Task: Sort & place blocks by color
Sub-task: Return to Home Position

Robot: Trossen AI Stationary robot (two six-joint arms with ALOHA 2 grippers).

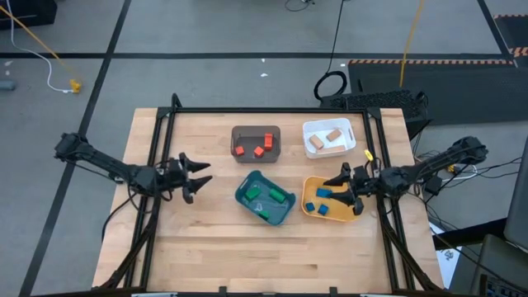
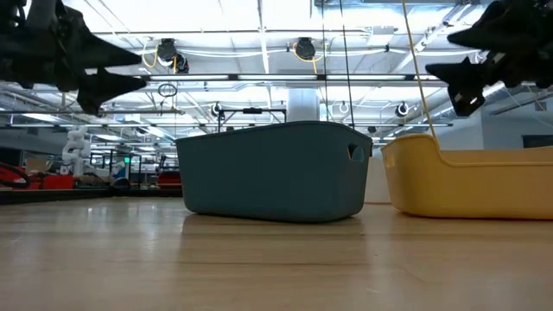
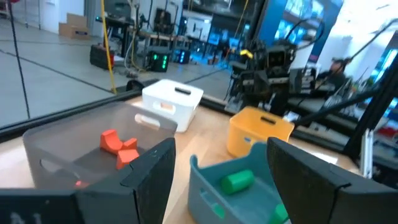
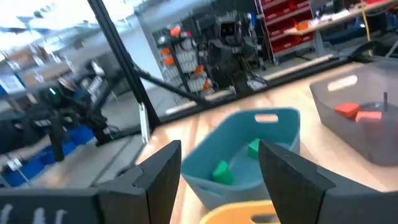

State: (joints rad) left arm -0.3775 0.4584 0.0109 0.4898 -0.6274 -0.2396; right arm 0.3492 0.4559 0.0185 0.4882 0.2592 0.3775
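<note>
- A robotics lab or industrial workshop, large and open.
- Wooden desk [image 1: 206,239] inside a black frame [image 1: 214,110], standing on a grey taped floor [image 1: 206,33] with loose cables [image 1: 320,82].
- Shelves of red parts bins [image 4: 283,12]; strip lights [image 2: 216,17] overhead.

The light wooden table [image 1: 206,247] bears a smoky transparent bin [image 1: 256,129] far centre, a white plastic bin [image 1: 328,124] right of it, a teal plastic bin [image 1: 245,191] nearer, and a yellow plastic bin [image 1: 338,217] near right.
</note>
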